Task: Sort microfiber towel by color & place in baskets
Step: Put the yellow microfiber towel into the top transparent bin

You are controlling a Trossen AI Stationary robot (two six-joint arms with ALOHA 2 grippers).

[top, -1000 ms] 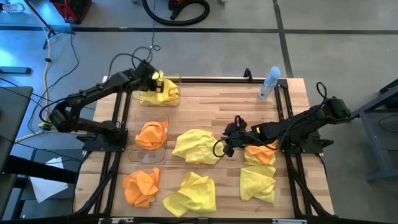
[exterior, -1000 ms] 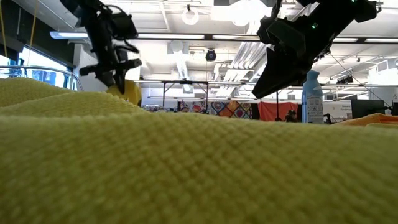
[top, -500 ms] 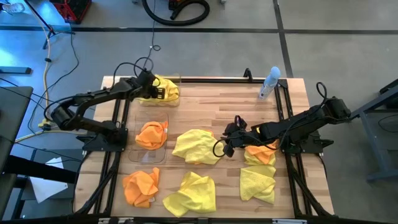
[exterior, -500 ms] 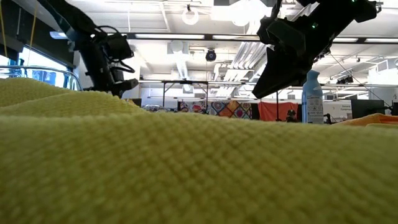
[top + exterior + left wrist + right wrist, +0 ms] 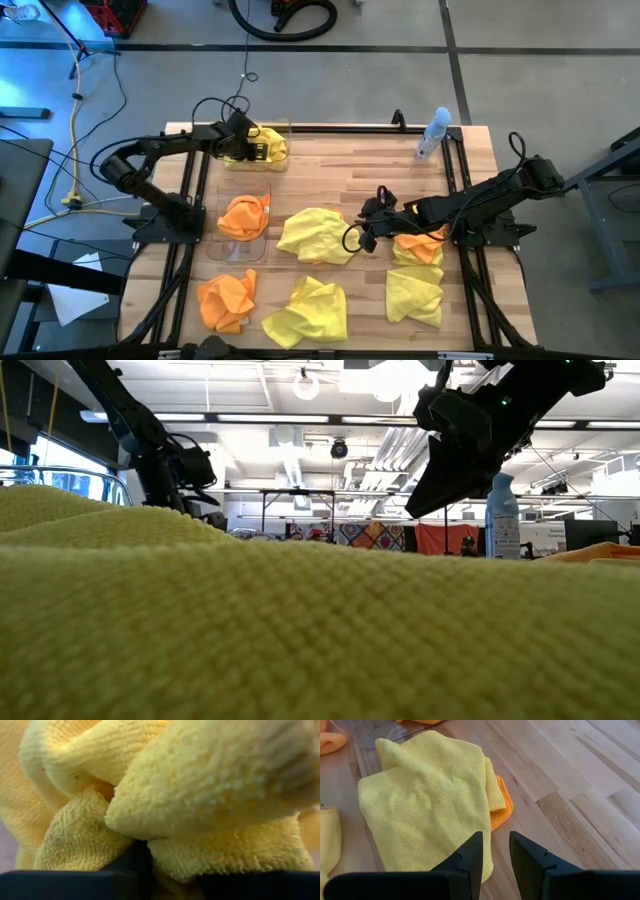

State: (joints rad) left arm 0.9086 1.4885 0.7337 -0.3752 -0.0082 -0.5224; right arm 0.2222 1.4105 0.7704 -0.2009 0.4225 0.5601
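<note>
Concrete floor, grey with dark seams, surrounds a pale wood-plank desk (image 5: 340, 170) in a black frame; the low view looks into a hall with white ceiling ducts and strip lights. No writing is legible on anything. Two clear baskets sit on the desk's left side: the far basket (image 5: 283, 160) holds one yellow towel (image 5: 270, 145), the near basket (image 5: 243, 245) one orange towel (image 5: 245, 215). Loose on the desk lie three more yellow towels, at centre (image 5: 315, 235), front centre (image 5: 308, 310) and front right (image 5: 414, 295), and three orange ones, front left (image 5: 227, 298), right (image 5: 425, 245) under the right arm and partly hidden under the centre yellow towel. One spray bottle (image 5: 433, 133) stands at the far edge. The left claw (image 5: 250, 146) is down in the far basket against the yellow towel; whether it grips I cannot tell. The right claw (image 5: 495, 854) hovers beside the centre towel, fingers (image 5: 470, 857) slightly apart, empty.
</note>
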